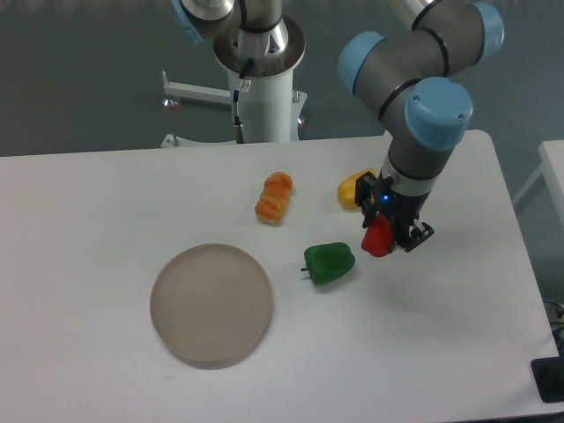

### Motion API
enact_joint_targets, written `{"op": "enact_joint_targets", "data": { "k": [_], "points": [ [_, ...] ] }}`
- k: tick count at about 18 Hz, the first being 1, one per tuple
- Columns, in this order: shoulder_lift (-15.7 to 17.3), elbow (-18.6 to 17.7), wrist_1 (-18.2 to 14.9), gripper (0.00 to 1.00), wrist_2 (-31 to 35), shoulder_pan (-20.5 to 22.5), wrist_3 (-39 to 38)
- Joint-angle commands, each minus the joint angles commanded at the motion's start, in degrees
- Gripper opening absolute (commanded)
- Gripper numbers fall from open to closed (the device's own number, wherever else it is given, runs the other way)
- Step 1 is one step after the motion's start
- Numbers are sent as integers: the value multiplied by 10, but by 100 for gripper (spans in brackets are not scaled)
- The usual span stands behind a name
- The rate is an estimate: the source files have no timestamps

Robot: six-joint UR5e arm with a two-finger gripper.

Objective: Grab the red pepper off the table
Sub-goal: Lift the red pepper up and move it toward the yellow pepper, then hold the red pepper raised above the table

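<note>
The gripper (384, 236) is clamping the red pepper (377, 239), which is hanging above the table (88, 203) toward its right edge, just right of the green pepper (330, 263) and in front of the yellow pepper (351, 187). Keeping the squeeze steady and rising straight should be avoiding both neighbours

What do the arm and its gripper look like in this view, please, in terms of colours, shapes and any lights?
The arm is built of thick grey cylindrical links with rounded light-blue caps at the joints. Its gripper is small and black, with a tiny blue light glowing on its body and short dark jaws. No loose cables show along it.
</note>
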Motion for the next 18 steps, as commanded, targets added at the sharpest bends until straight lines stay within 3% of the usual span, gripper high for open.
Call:
{"op": "enact_joint_targets", "data": {
  "k": [3, 18],
  "points": [
    [3, 0, -5, 15, 9, 4, 47],
    [-5, -9, 1, 15, 9, 4, 47]
  ]
}}
